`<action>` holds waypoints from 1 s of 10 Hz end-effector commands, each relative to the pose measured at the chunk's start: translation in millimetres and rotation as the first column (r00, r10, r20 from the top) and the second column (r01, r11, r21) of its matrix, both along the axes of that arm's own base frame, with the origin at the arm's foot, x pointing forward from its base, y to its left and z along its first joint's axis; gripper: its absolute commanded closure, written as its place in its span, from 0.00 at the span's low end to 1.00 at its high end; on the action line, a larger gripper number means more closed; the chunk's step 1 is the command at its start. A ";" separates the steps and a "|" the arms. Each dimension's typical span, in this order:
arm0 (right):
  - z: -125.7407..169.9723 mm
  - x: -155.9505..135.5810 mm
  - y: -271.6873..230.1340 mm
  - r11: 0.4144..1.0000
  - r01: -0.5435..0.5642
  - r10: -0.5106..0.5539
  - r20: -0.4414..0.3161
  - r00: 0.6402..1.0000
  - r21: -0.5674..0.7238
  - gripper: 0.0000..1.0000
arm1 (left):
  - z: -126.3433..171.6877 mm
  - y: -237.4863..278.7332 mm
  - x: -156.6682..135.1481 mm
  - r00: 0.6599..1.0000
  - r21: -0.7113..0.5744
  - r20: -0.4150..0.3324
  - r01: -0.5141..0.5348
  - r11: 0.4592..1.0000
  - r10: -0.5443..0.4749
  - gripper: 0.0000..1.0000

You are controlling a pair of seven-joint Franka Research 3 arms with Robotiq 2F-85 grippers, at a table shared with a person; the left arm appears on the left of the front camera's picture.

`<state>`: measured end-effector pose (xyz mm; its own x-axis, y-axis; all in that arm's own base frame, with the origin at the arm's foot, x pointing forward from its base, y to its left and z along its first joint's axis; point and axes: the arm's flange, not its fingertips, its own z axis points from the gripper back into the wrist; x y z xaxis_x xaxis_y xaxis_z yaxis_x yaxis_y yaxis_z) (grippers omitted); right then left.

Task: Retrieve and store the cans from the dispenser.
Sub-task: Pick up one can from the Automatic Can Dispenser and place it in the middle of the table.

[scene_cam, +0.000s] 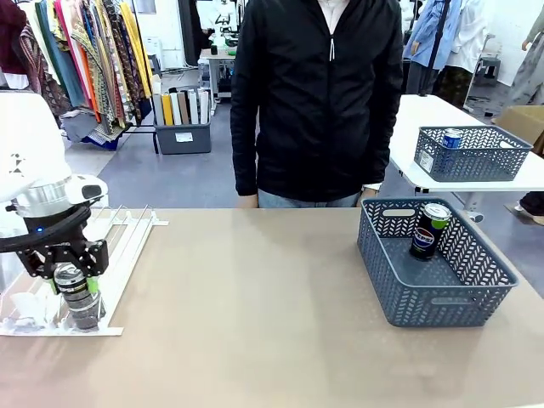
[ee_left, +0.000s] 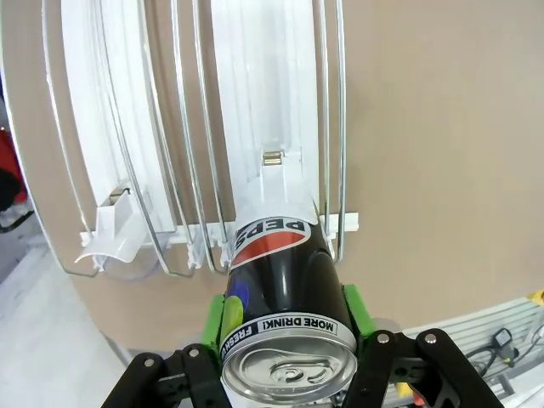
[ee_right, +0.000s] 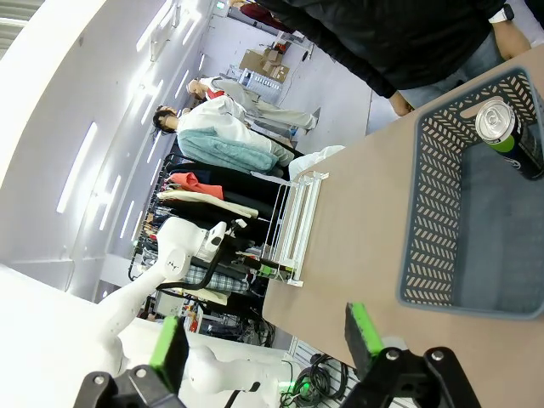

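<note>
My left gripper [scene_cam: 75,274] is shut on a dark can [scene_cam: 79,296] at the front end of the dispenser [scene_cam: 127,234], near the table's left edge. In the left wrist view the green pads [ee_left: 355,308] press both sides of this can [ee_left: 280,280], which has a silver top and a green-yellow band. Its base is at the low stop of a dispenser [ee_left: 255,110] lane. Another dark can [scene_cam: 429,228] stands in the grey mesh basket [scene_cam: 442,297] on the right. My right gripper [ee_right: 265,336] is open and holds nothing, high above the table, with the basket [ee_right: 425,212] and its can [ee_right: 508,132] ahead.
A person in a black jacket [scene_cam: 319,93] stands at the far edge, hands low. Behind, a white table carries a second mesh basket [scene_cam: 472,157] with a blue can [scene_cam: 452,138]. The other dispenser lanes [ee_left: 127,127] look bare. The tabletop between dispenser and basket is bare.
</note>
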<state>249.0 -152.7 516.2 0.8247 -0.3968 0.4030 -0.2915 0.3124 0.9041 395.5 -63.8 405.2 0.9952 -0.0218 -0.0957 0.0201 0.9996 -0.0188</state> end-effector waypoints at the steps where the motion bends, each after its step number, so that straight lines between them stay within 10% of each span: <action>1: 2.5 3.2 1.0 1.000 0.002 -0.003 0.037 0.999 0.015 0.00 | 22.3 7.2 -2.0 0.998 -0.001 0.057 -0.037 0.999 0.037 1.00; 8: 2.5 3.2 1.0 1.000 0.002 -0.003 0.037 0.999 0.015 0.00 | 201.6 5.6 -54.2 0.892 -0.107 0.452 0.074 0.991 -0.018 1.00; 10: 2.5 3.2 1.0 1.000 0.002 -0.003 0.037 0.999 0.015 0.00 | 205.9 2.2 -54.5 0.916 -0.060 0.401 0.050 0.997 -0.022 1.00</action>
